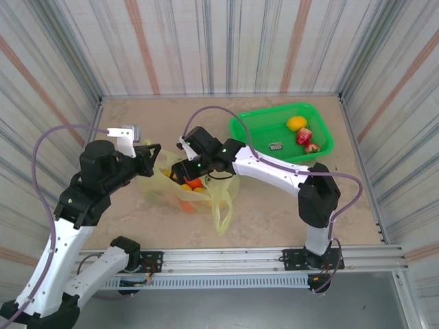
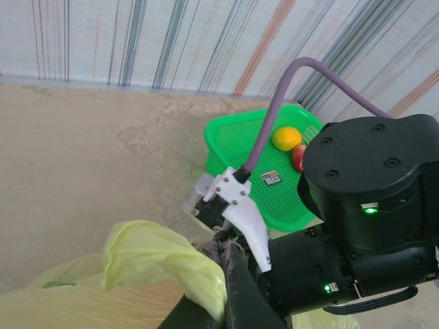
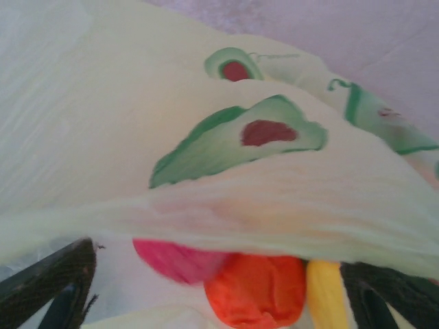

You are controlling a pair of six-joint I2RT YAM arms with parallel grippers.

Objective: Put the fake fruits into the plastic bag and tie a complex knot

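Top external: plastic bag (image 1: 156,186) sits crumpled on the surface (image 1: 288,205) between the two arms, mouth up, one loop handle trailing toward the near edge. Fake fruits (image 1: 194,183), orange and red, show inside it. Left end effector (image 1: 152,163) is at the bag's left rim. Right end effector (image 1: 182,171) is down in the bag mouth, over the fruits. Green basket (image 1: 240,137) sits at far right, apart from the bag, and holds a lemon (image 1: 297,123), two red fruits and a small dark item.

Left wrist: left end effector closed, pinching the bag rim. Yellow film is bunched over its dark fingers (image 2: 236,291) at the bottom edge. Basket with lemon behind.

Right wrist: right end effector's fingers (image 3: 48,284) spread wide at both bottom corners, open, nothing clamped. Between them lie pink, orange and yellow fruits under a fold of bag with green and red print.
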